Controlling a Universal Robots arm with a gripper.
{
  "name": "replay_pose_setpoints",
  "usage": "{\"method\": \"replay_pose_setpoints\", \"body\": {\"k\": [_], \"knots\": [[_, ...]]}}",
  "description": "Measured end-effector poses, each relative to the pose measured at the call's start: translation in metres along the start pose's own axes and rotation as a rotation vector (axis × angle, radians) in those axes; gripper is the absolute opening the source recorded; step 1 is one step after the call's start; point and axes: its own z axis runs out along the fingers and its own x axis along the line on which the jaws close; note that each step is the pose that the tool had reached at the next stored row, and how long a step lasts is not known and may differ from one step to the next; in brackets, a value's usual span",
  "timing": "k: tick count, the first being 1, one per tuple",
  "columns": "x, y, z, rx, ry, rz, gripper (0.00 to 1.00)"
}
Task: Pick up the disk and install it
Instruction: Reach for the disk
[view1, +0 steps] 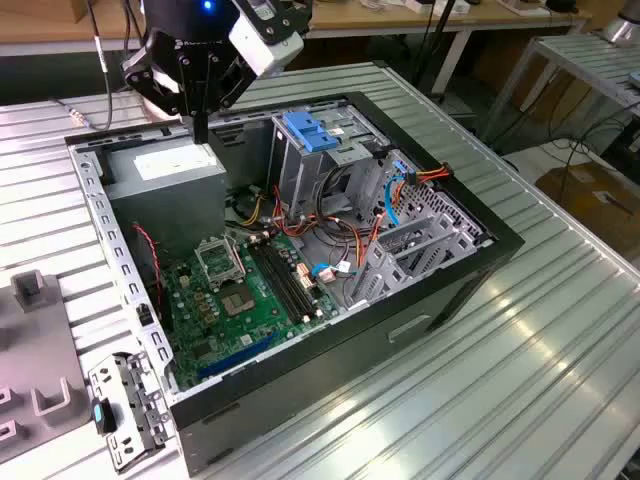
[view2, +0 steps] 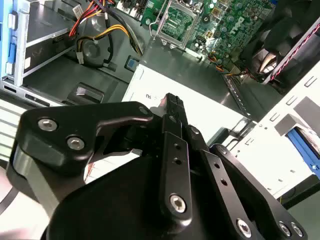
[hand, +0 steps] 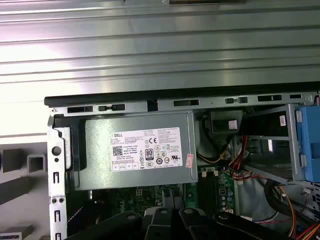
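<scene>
Status: gripper (view1: 200, 135) hangs over the far corner of the open PC case (view1: 330, 372), on the exterior view's left. Tips point straight down, just above the grey power supply (view1: 165, 172) with the white sticker. Can't tell if they touch it. Jaws are clenched together with nothing between them. In the second wrist view the fingers (view2: 172, 130) read as one black bar, with the supply's sticker behind.

A blue plastic part sits at the top of the metal drive cage (view1: 300, 180), toward the exterior view's right of the gripper and well apart from it. Only that blue part shows, so I can't tell whether a disk is seated there, or how deep. The first wrist view shows the same blue part standing beside the cage wall.

Rest of the box:
- Green motherboard (view1: 240, 295) on the case floor, on the near side of the power supply.
- Bundle of red, orange and yellow cables (view1: 335, 235) between the board and the cage.
- Case lies on its side, lid off, on a ribbed metal table (view1: 520, 390).

A loose metal bracket (view1: 125, 415) with a small blue clip lies on the table beside the case's near corner, on the exterior view's left. Grey plastic fixtures (view1: 35, 290) sit just past it, further to that side.
</scene>
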Motion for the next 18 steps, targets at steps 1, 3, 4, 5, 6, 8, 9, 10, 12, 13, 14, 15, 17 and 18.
{"method": "replay_pose_setpoints", "body": {"k": [1,3,4,5,6,8,9,10,12,13,14,15,17,18], "knots": [[0.0000,0.0000,0.0000,0.0000,0.0000,0.000,0.11],[0.0000,0.0000,0.0000,0.0000,0.0000,0.000,0.11],[0.0000,0.0000,0.0000,0.0000,0.0000,0.000,0.11],[0.0001,0.0000,0.0000,0.0000,0.0000,0.000,0.11],[0.0003,0.0000,0.0000,0.0000,0.0000,0.000,0.11],[0.0018,-0.0001,0.0000,-0.0001,-0.0001,0.000,0.11],[0.0023,-0.0001,0.0000,-0.0001,0.0000,0.000,0.11],[0.0031,-0.0002,-0.0001,0.0000,0.0000,0.000,0.11],[0.0043,-0.0003,-0.0001,0.0000,0.0000,0.000,0.11],[0.0048,-0.0003,0.0000,-0.0001,0.0000,0.000,0.11],[0.0053,-0.0004,0.0000,-0.0001,0.0000,0.000,0.11],[0.0058,-0.0004,0.0000,0.0000,0.0000,0.000,0.11],[0.0069,-0.0005,0.0000,-0.0001,0.0000,0.000,0.11],[0.0077,-0.0006,0.0001,0.0000,0.0000,0.000,0.11]]}}
